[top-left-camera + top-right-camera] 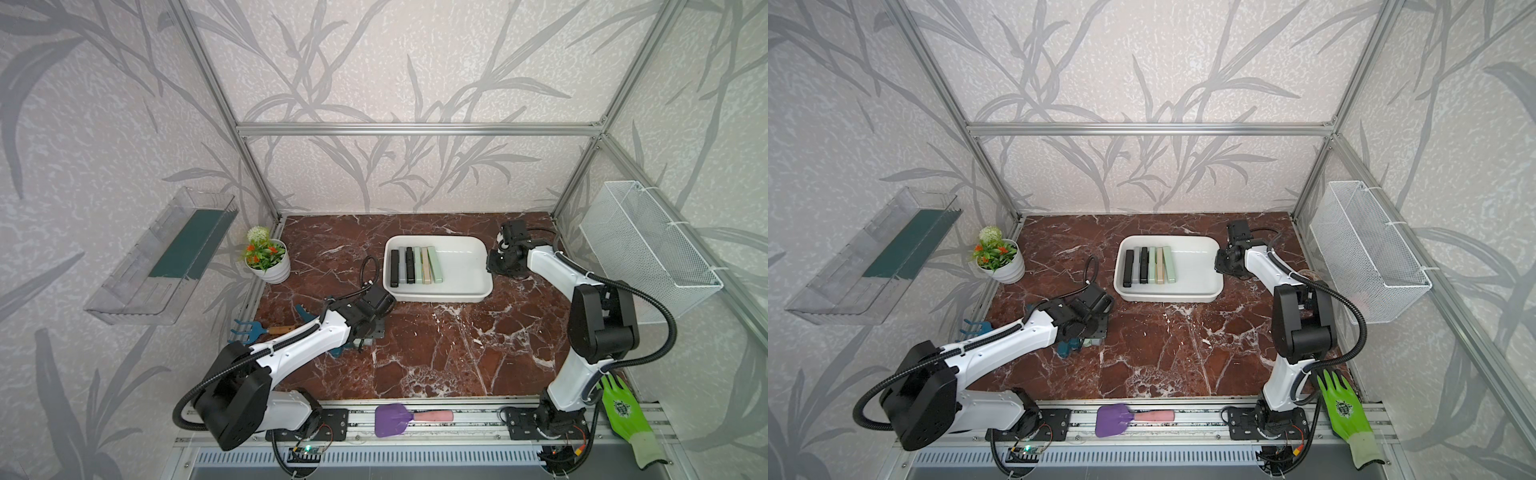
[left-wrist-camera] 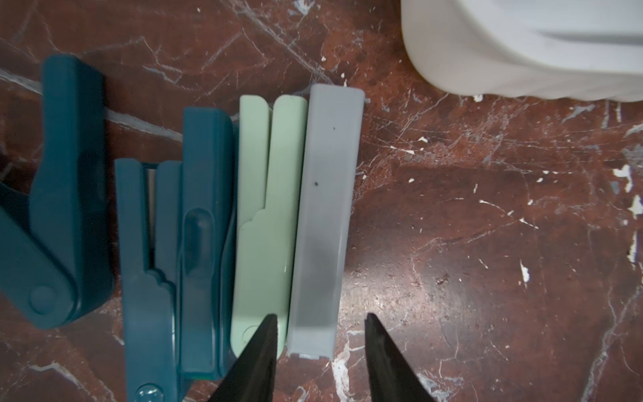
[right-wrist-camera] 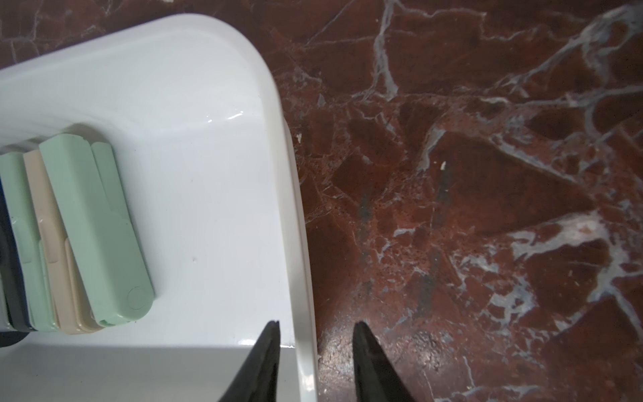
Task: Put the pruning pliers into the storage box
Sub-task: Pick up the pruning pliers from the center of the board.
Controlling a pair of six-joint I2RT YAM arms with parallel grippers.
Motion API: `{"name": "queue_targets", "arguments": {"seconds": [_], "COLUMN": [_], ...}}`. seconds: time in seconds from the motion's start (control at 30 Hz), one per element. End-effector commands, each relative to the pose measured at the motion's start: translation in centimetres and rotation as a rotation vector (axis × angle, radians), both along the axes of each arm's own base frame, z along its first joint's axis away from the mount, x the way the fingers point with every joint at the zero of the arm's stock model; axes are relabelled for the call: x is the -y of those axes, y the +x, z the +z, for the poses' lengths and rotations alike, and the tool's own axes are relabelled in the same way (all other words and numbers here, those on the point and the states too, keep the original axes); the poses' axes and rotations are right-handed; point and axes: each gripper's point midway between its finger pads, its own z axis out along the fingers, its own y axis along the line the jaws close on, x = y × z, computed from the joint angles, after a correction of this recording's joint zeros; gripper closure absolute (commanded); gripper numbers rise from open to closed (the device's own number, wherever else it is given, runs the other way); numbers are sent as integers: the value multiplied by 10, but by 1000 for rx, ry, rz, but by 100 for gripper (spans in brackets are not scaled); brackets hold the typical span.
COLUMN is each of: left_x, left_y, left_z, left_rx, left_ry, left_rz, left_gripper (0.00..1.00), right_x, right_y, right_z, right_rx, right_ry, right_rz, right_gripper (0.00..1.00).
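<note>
Leaf-patterned grey walls (image 1: 374,62) and aluminium frame (image 1: 415,129) enclose a red marble tabletop (image 1: 436,353).

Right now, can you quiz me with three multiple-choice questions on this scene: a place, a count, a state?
1. Where on the table does the flower pot stand? A) far left B) centre C) near right
2. How many pruning pliers lie in the storage box? A) two B) six C) twelve
3. The left gripper's jaws are: A) shut tight B) open astride the grey pliers C) clamped on the pot
Answers: A, it sits in the far left corner; B, six bars lie side by side; B, one finger shows each side.
</note>
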Motion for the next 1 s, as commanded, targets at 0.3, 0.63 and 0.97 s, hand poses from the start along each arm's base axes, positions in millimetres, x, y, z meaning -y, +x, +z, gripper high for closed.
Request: {"name": "queue_targets", "arguments": {"seconds": [0.3,0.63,0.97], "left_x": [-5,-3,9], "left_y": [8,13,15], "left_z": [-23,-19,-32], "left_rx": [-31,-25,-43], "left_ry": [82,99,97], "left_rz": [55,45,16], "left_gripper": [60,63,66], "right_x": [-9,-10,-10], "right_y": [8,11,11], "right_z": [-4,-1,-4], "right_rx": [-6,7,5], "right_ry": [28,36,39], "right_rz": [27,18,11], "right_gripper": [69,72,72]}}
